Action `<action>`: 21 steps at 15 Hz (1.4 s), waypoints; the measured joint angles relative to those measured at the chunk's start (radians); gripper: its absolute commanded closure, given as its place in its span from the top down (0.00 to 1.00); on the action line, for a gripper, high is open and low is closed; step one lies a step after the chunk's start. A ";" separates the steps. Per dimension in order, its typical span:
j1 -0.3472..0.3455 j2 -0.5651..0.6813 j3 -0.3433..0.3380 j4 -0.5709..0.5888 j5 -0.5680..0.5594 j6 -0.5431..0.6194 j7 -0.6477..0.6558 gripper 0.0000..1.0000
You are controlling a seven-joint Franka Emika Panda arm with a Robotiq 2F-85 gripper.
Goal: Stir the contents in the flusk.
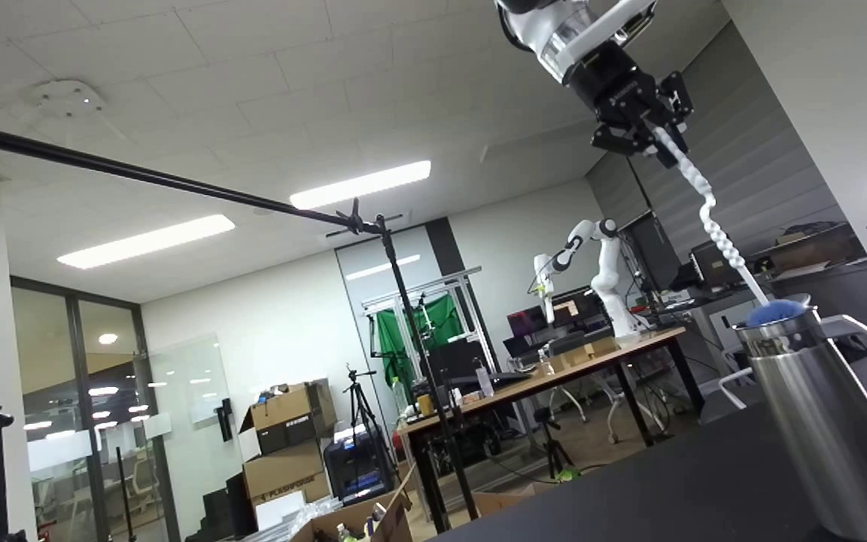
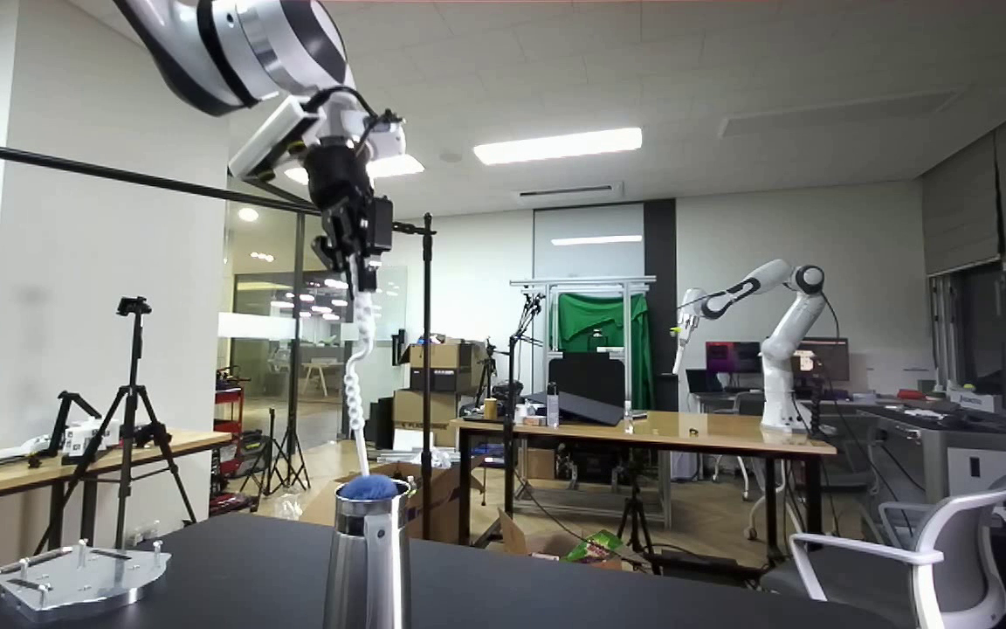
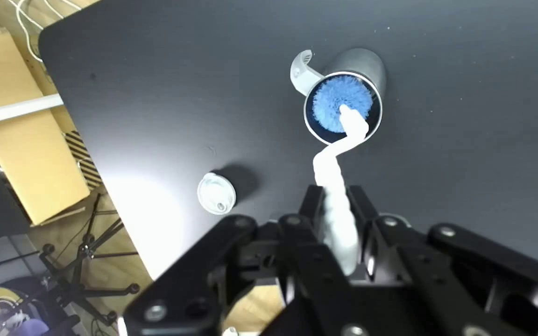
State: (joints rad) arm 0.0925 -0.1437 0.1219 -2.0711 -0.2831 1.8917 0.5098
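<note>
The gripper (image 3: 336, 198) clasps a bent white brush (image 2: 353, 389), its blue head (image 3: 329, 105) at the top of the flask (image 1: 825, 429), within the rim (image 3: 343, 73); the flask stands upright on the black table (image 3: 250, 116). To stir well, the head probably needs lowering straight along the flask, then slow, small circles. The bend may swing it wide, so pushing hard sideways could tip the flask.

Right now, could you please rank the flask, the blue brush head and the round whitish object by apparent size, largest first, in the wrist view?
1. Flask
2. Blue brush head
3. Round whitish object
</note>
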 measured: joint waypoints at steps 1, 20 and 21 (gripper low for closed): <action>0.000 -0.025 0.001 0.005 0.005 0.005 -0.006 0.05; -0.029 0.043 -0.026 -0.018 0.031 0.001 -0.052 0.05; -0.027 0.014 -0.023 -0.004 0.030 -0.019 -0.062 0.05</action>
State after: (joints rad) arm 0.0650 -0.1298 0.0990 -2.0754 -0.2534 1.8727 0.4473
